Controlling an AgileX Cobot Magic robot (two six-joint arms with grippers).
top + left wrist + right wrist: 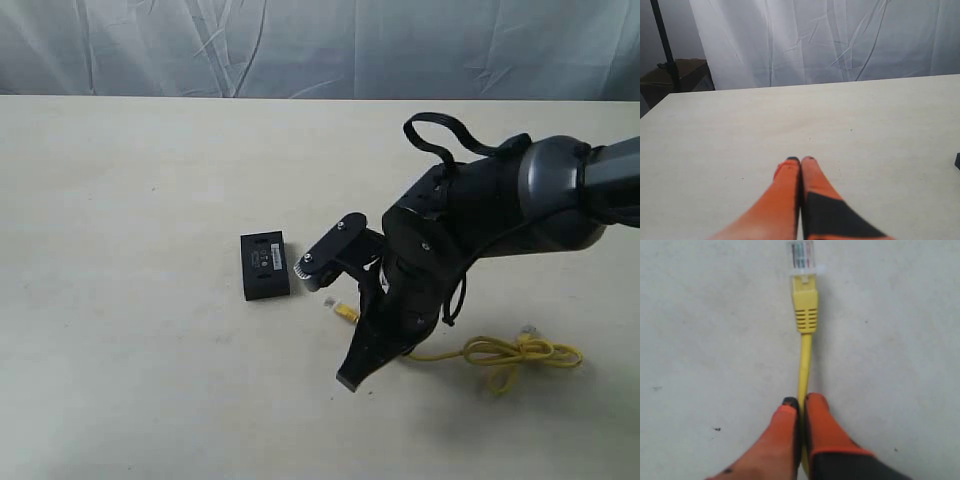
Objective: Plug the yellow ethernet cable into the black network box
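Pinching the yellow ethernet cable (805,355) behind its plug (802,257), the right claw (801,401) points it lengthwise toward the black network box (265,266) nearby; left claw (800,160) pressed together.

Place: a robot lab or test studio.
Backdrop: creased white cloth (300,45) hangs behind the table (120,200).
Table: wide, plain, pale top.
Rig: black robot arm (500,210) over the table.
Edge: black stand pole (664,45) and brown box (675,75).

Right arm (480,220) angled downward, right end effector (799,401) pinched closed, left end effector (800,160) closed
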